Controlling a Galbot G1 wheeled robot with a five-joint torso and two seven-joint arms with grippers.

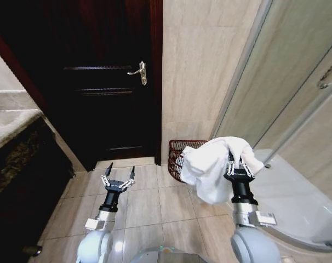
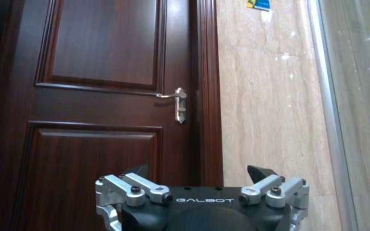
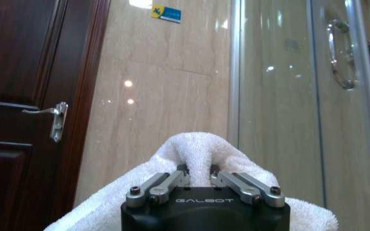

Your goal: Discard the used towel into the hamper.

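Hovered with jaws spread and idle, left gripper [image 1: 120,177] low over floor tiles; farther right, behind pinched white towel [image 1: 212,164] in right gripper [image 1: 238,162], sat hamper [image 1: 181,149]; best carried forward before release.

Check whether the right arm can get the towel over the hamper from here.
Probably yes: the right gripper holds the towel up just beside the hamper, with nothing between them.

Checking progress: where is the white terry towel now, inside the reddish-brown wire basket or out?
Out. The white terry towel hangs bunched from the right gripper, in front of the reddish-brown wire basket.
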